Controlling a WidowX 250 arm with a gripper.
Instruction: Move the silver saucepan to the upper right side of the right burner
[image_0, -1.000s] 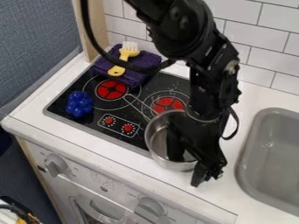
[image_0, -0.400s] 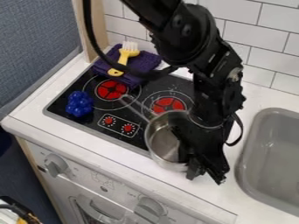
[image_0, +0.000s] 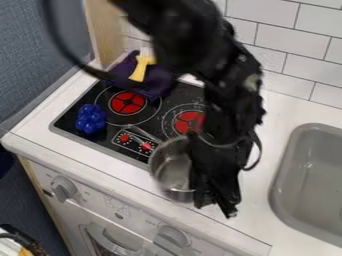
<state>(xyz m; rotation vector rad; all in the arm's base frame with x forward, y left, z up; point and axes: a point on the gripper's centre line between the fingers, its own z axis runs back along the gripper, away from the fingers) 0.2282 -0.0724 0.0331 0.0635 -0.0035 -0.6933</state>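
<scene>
A purple towel (image_0: 157, 81) lies at the back left of the black stovetop (image_0: 100, 140), with a yellow brush (image_0: 139, 72) on top of it. A bumpy blue toy (image_0: 90, 119) sits near the left side, close to the red left burner (image_0: 127, 102). Two little red knobs (image_0: 125, 138) are near the front. The gray sink (image_0: 320, 175) is off to the right, in the white counter (image_0: 284, 112). The black robot arm (image_0: 227, 90) hangs over the right side of the red right burner (image_0: 188, 121), hiding part of it and the spot at its upper right.

The silver saucepan (image_0: 174, 172) is in front of the right burner, partly past the front edge of the stovetop. Its handle points up and left, over the knobs. The gripper (image_0: 215, 206) is at the saucepan's right side and covers that part of the rim. I can't tell if it is open or closed.
</scene>
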